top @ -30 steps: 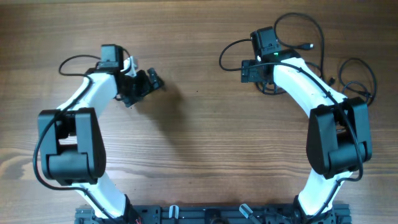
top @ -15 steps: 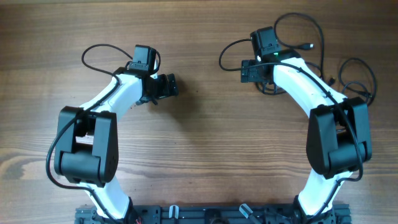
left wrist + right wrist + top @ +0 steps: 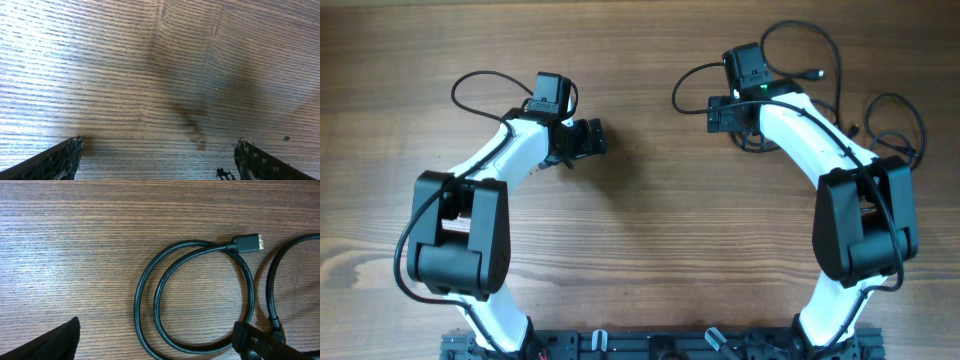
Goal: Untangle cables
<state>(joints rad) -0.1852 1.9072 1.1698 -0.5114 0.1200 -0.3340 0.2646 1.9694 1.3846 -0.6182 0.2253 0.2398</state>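
Observation:
The cables (image 3: 760, 143) are thin black cords lying at the far right of the table, with loops spreading out to a small plug (image 3: 817, 74) and toward the right edge (image 3: 910, 110). In the right wrist view a double cable loop (image 3: 150, 287) ends in a plug connector (image 3: 247, 243). My right gripper (image 3: 725, 115) is open just above this loop (image 3: 155, 335), with the cord lying between its fingers and not gripped. My left gripper (image 3: 585, 140) is open and empty over bare wood (image 3: 157, 155), far from the cables.
The wooden table (image 3: 640, 230) carries nothing else in view. A thicker black wire (image 3: 470, 82) fixed to the left arm loops behind it. The arm bases and a black rail (image 3: 660, 345) stand at the front edge.
My left gripper moved right about a second ago, then stayed still. The right arm and cables have not moved.

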